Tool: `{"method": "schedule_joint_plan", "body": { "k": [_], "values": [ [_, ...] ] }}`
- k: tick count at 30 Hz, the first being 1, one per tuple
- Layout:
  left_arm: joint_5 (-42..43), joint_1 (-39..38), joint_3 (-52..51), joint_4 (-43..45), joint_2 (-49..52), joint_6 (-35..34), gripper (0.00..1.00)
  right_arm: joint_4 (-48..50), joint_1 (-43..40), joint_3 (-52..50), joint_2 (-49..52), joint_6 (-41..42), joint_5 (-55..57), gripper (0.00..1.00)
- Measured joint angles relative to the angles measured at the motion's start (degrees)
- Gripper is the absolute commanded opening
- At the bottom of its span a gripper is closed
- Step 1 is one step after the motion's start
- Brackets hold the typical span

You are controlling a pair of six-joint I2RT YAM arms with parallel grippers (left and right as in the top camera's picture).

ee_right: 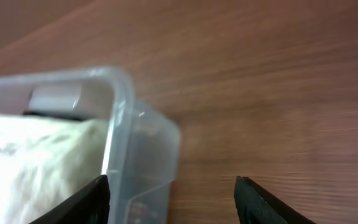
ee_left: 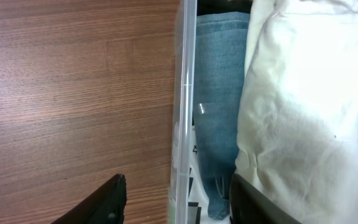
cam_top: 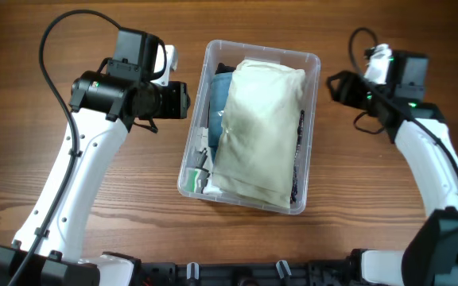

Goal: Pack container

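The clear container (cam_top: 262, 48) stands mid-table, packed with a folded cream garment (cam_top: 257, 127) on top and a blue garment (cam_top: 219, 91) along its left side. My left gripper (cam_top: 185, 100) is open at the container's left wall. Its fingers hover outside the container, left of the rim (ee_left: 185, 93) and above it. My right gripper (cam_top: 334, 84) is open by the far right corner. Its fingers are outside the container, to the right of that corner wall (ee_right: 114, 112).
Dark and white folded items (cam_top: 199, 171) fill the container's near left end under the cream garment. A dark strip (cam_top: 299, 151) runs along its right inner wall. Bare wooden table (cam_top: 372, 199) lies on both sides. Arm cables loop above each wrist.
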Motion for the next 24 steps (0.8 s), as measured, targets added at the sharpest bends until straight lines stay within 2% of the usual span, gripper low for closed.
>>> {"method": "schedule_joint_plan", "body": {
  "k": [4, 8, 10, 13, 17, 19, 24],
  "values": [
    [0.00, 0.00, 0.00, 0.02, 0.00, 0.00, 0.54, -4.20, -0.70, 0.48, -0.07, 0.42, 3.50, 0.26],
    [0.00, 0.00, 0.00, 0.26, 0.00, 0.00, 0.56, -5.27, -0.55, 0.50, 6.71, 0.55, 1.62, 0.25],
    [0.02, 0.00, 0.00, 0.48, 0.00, 0.00, 0.56, -1.14, 0.37, 0.48, 12.31, 0.28, -5.57, 0.34],
    [0.02, 0.00, 0.00, 0.70, 0.00, 0.00, 0.56, 12.46, 1.14, 0.46, 13.14, 1.95, -15.69, 0.40],
    [0.00, 0.00, 0.00, 0.66, 0.00, 0.00, 0.57, 28.68, 1.27, 0.87, 13.18, 9.97, -26.29, 0.39],
    [0.00, 0.00, 0.00, 0.63, 0.00, -0.02, 0.57, 29.49, 1.29, 0.87, 13.18, 12.22, -28.26, 0.33],
    [0.00, 0.00, 0.00, 0.39, 0.00, 0.00, 0.56, 22.62, 0.46, 1.03, 13.18, 13.05, -29.16, 0.35]
  ]
}}
